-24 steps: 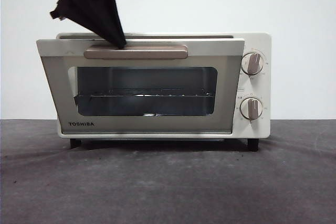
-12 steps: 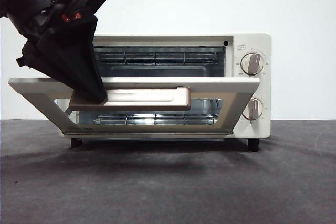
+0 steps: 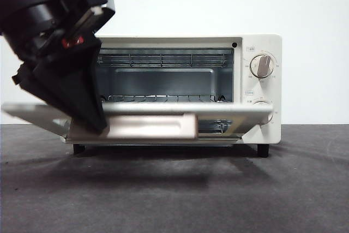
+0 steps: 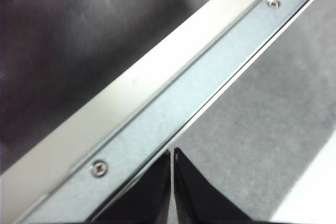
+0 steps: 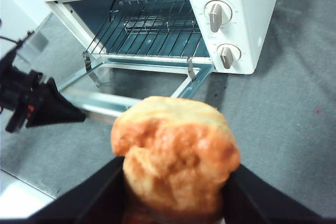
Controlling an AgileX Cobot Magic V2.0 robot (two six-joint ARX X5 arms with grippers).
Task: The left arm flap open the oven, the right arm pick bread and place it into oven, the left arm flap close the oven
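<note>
The cream-white oven (image 3: 256,47) stands on the dark table, its door (image 3: 229,110) swung down almost flat. The wire rack (image 3: 163,99) inside shows bare. My left gripper (image 3: 98,126) is shut and its tip rests on the left end of the beige-pink handle (image 3: 158,126). In the left wrist view the shut jaws (image 4: 172,156) sit against the door's metal edge (image 4: 173,98). My right gripper (image 5: 176,170) is shut on the golden-brown bread (image 5: 176,150), held in the air in front of the open oven (image 5: 252,3). It is out of the front view.
Two round knobs (image 3: 263,65) are on the oven's right side. The lowered door (image 5: 105,100) juts out over the grey table (image 5: 294,129) in front of the oven. The left arm (image 5: 37,103) stands at the door's left end. A white wall is behind.
The left gripper has pushed the handle down. The door has swung from nearly closed to almost flat, and the oven's inside and rack now show.
</note>
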